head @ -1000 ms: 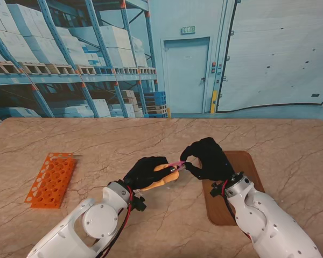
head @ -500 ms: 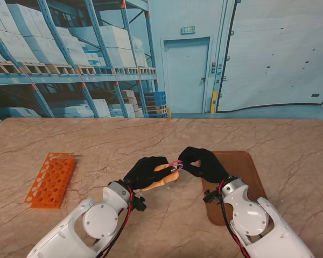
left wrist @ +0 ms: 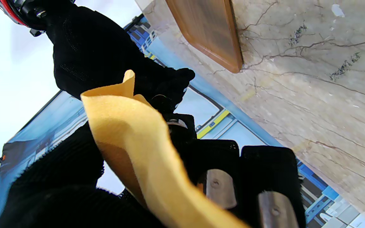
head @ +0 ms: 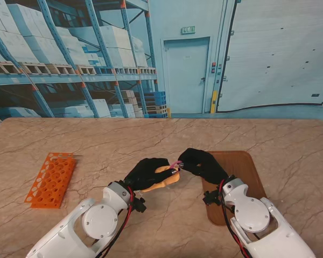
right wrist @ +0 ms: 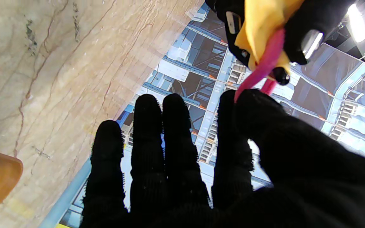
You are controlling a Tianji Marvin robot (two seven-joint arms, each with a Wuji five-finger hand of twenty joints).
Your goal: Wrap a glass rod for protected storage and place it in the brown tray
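The right wrist has turned, its hand (head: 203,163) still by the brown tray (head: 246,170) (not yet used) and pinching a pink band (right wrist: 262,69). The left hand (head: 145,172) stays clenched on the yellow wrap (head: 166,179); the glass rod is presumably inside, hidden.

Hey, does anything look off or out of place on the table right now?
Nothing stands out. The orange rack lies flat at left, the brown tray sits at right, and the left robot hand holds the yellow cloth while the right pinches the pink band.
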